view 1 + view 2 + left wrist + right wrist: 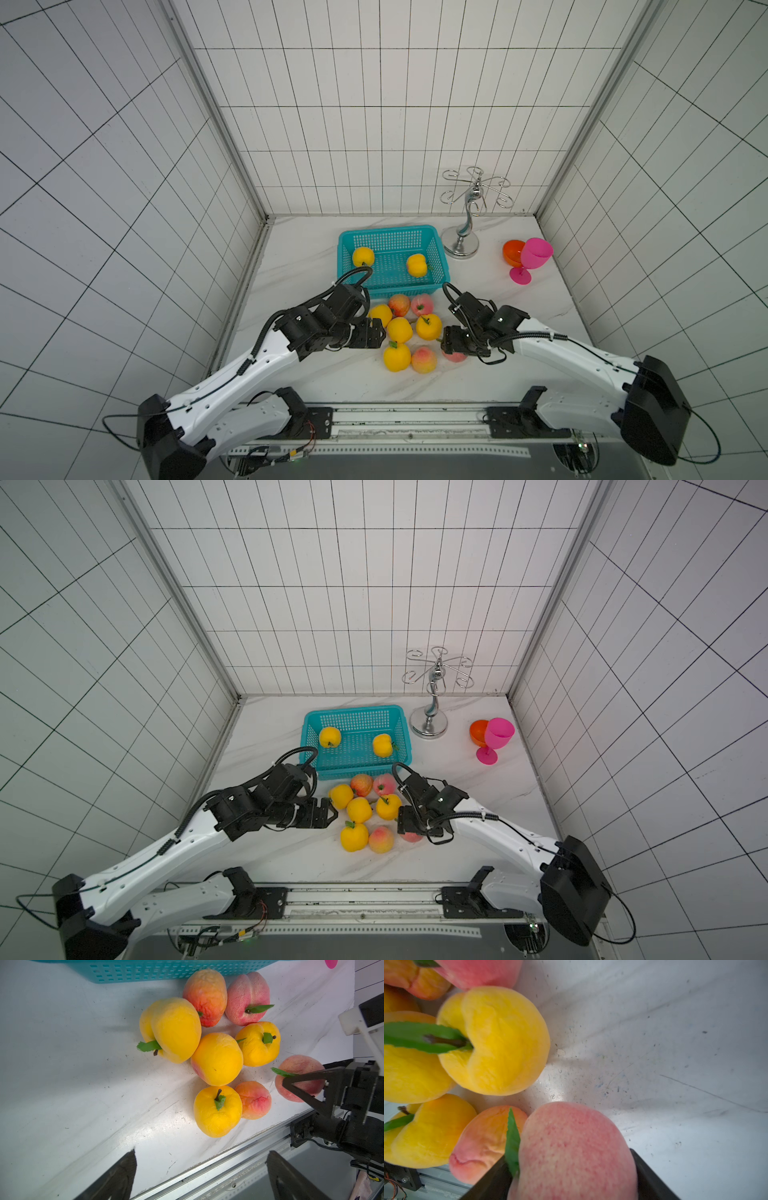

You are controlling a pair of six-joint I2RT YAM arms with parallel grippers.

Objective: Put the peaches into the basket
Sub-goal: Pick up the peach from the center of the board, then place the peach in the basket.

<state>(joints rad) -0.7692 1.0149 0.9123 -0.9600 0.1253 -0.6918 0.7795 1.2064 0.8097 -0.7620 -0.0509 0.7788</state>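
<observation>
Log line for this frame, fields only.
basket: two yellow peaches | table: seven loose peaches | left gripper: jaws open, empty, beside pile | right gripper: jaws shut on pink peach

A basket at the back of the table, two peaches in it, left and right, seven peaches bunched just before its front wall, eighth peach at their front right, stand right of the basket, goblets further right.

A lab test booth: gridded white wall panels enclose a marble-look tabletop with aluminium rail
</observation>
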